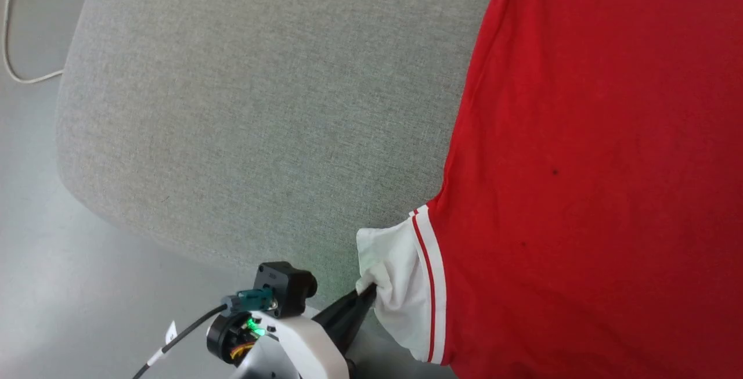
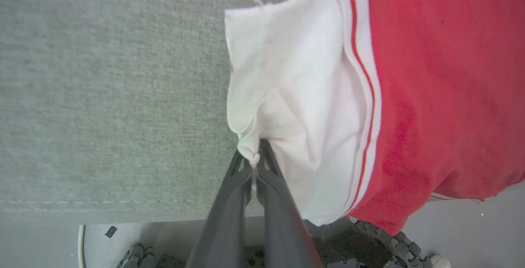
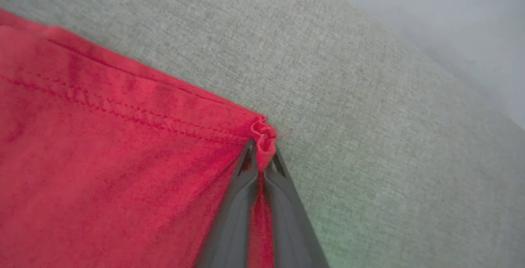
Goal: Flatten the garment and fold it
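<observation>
L gripper [image 2: 255, 157] pinching garment [image 2: 443, 75] sleeve [image 2: 295, 75], R gripper [image 3: 262, 159] hem [image 3: 164, 110]

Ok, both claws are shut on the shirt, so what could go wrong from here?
1. The left claw pinches only a bunched edge of the sleeve; pulling may slip it free.
2. The right claw holds just a small pucker at the hem corner; same risk.
3. The shirt overhangs the cushion edge and could slide off.

White left forearm [image 1: 293, 358] carries a black camera box [image 1: 284, 285], teal plug [image 1: 255, 298], black cable [image 1: 186, 334], 2 dark fingers [image 1: 345, 313].
</observation>
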Motion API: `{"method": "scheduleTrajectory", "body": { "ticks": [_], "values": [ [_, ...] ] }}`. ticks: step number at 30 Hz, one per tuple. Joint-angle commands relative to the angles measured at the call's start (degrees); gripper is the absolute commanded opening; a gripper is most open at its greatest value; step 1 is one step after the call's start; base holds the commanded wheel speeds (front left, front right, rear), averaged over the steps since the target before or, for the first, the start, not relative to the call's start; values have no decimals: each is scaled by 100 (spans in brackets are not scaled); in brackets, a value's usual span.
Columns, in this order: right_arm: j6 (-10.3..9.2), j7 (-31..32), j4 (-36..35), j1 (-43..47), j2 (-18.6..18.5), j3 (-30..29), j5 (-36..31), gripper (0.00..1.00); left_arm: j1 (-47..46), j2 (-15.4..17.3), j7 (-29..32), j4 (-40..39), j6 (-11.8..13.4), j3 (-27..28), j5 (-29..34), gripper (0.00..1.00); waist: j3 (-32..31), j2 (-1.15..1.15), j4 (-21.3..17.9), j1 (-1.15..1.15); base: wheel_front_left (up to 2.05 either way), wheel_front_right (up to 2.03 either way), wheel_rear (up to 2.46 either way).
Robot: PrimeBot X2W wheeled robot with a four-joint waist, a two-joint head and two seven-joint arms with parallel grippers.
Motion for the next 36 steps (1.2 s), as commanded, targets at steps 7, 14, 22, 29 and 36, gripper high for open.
{"method": "scheduleTrajectory", "body": {
  "ticks": [7, 14, 22, 29, 36],
  "values": [
    [-14, -250, 686, 800, 55, 204, 72, 0, -46, 155, 27, 88, 66, 111, 49, 0, -673, 0, -569, 2, 0, 0, 0],
    [-14, -562, 755, 1601, 212, 155, 429, 0, 204, 317, 24, 110, 237, 324, -85, 0, -1509, 0, -1215, 2, 0, 0, 0],
    [-14, -759, -220, 3347, 266, -450, 1034, 0, 622, 406, -177, 227, 576, 665, -217, 0, -2438, 0, -1859, 2, 0, 0, 0],
    [-14, -106, -2033, 5230, 414, -1417, 1178, 0, 919, 525, -325, 197, 734, 889, -291, 0, -2777, 0, -2206, 2, 0, 0, 0],
    [-14, 836, -3565, 6836, 1143, -2330, 977, 0, 932, 483, -504, 205, 776, 1020, -339, 0, -2780, 0, -2293, 2, 0, 0, 0]
  ]
}}
